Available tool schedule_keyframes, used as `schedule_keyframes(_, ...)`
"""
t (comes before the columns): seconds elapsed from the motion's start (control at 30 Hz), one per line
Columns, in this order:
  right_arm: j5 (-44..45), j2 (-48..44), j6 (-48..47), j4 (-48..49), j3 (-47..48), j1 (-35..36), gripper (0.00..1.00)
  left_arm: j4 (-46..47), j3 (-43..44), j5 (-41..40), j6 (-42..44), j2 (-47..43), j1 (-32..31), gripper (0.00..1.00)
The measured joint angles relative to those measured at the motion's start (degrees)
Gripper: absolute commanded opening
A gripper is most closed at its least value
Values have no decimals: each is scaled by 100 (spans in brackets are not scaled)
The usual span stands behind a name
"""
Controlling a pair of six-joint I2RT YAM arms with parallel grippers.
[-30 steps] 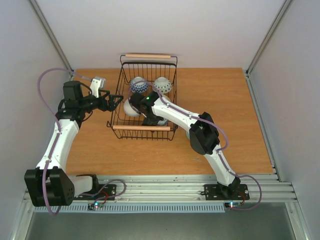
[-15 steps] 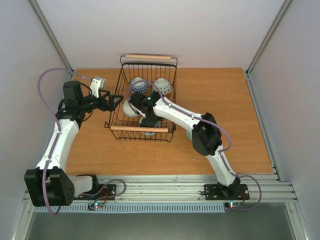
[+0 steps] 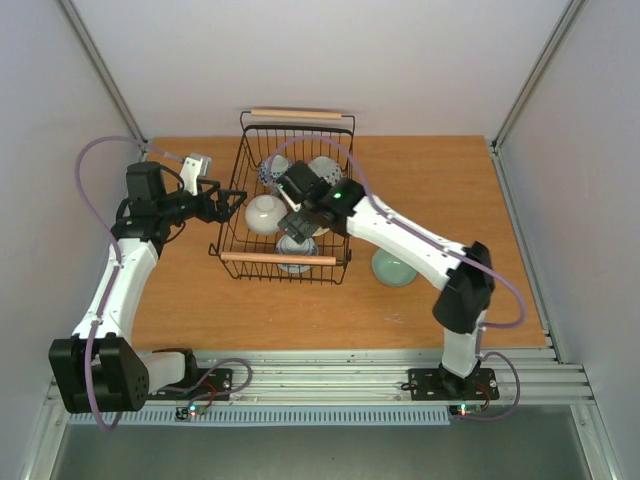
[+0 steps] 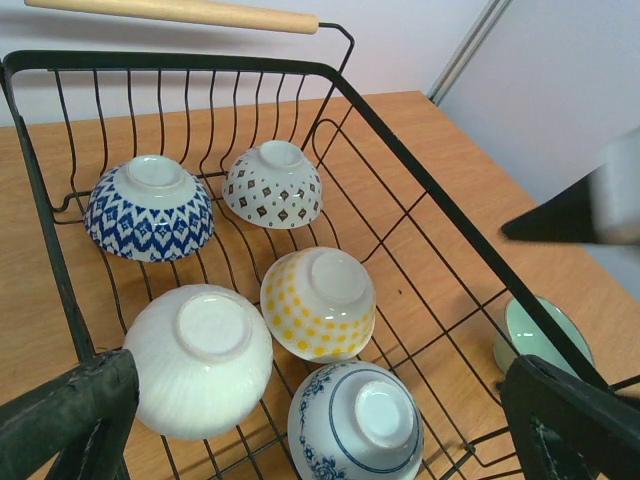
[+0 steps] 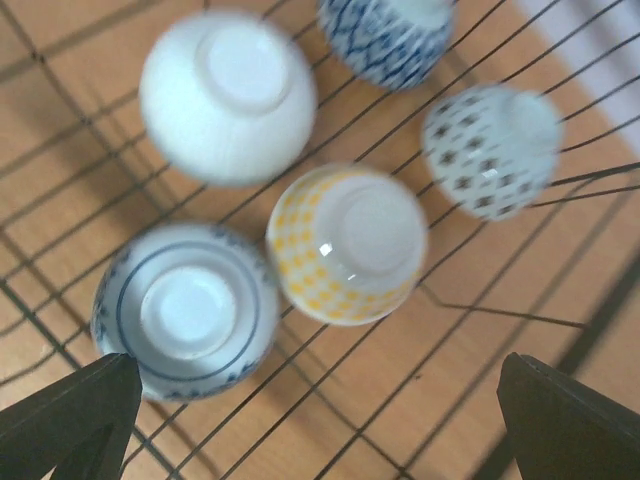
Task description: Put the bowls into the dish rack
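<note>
The black wire dish rack (image 3: 283, 258) holds several bowls upside down. In the left wrist view they are a blue-patterned one (image 4: 150, 207), a brown-diamond one (image 4: 272, 184), a yellow-dotted one (image 4: 318, 304), a white ribbed one (image 4: 198, 360) and a blue-ringed one (image 4: 356, 422). A pale green bowl (image 3: 395, 267) sits upright on the table to the right of the rack. My right gripper (image 3: 299, 216) hangs open above the rack's middle, holding nothing. My left gripper (image 3: 231, 205) stands open at the rack's left wall, also holding nothing.
The rack's rim (image 4: 200, 65) and two wooden handles (image 3: 300, 112) rise above the bowls. My right arm's forearm (image 3: 410, 240) crosses over the rack's right side. White walls close in the wooden table (image 3: 450, 180) at the back and sides.
My right gripper has risen out of the rack's front, leaving the blue-ringed bowl there. Its elbow swung right, uncovering the pale green bowl. The left arm stayed put.
</note>
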Motion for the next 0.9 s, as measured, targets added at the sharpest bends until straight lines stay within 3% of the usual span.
schedule_keyframes(0.3, 826, -1849, 1043, 1040, -1578, -310, 74, 0, -2, 4, -2, 0, 15, 99)
schedule_keyframes(0.53, 1156, -3213, 2485, 898, -3093, -1025, 66, -2, -7, 22, -2, 0, 17, 99)
schedule_keyframes(0.7, 890, -3729, 3311, 793, -4135, -1694, 57, -2, -7, 22, -2, 0, 17, 100)
schedule_keyframes(0.9, 302, -3947, 3963, 837, -5316, -2310, 55, 0, -7, 22, -2, 0, 20, 99)
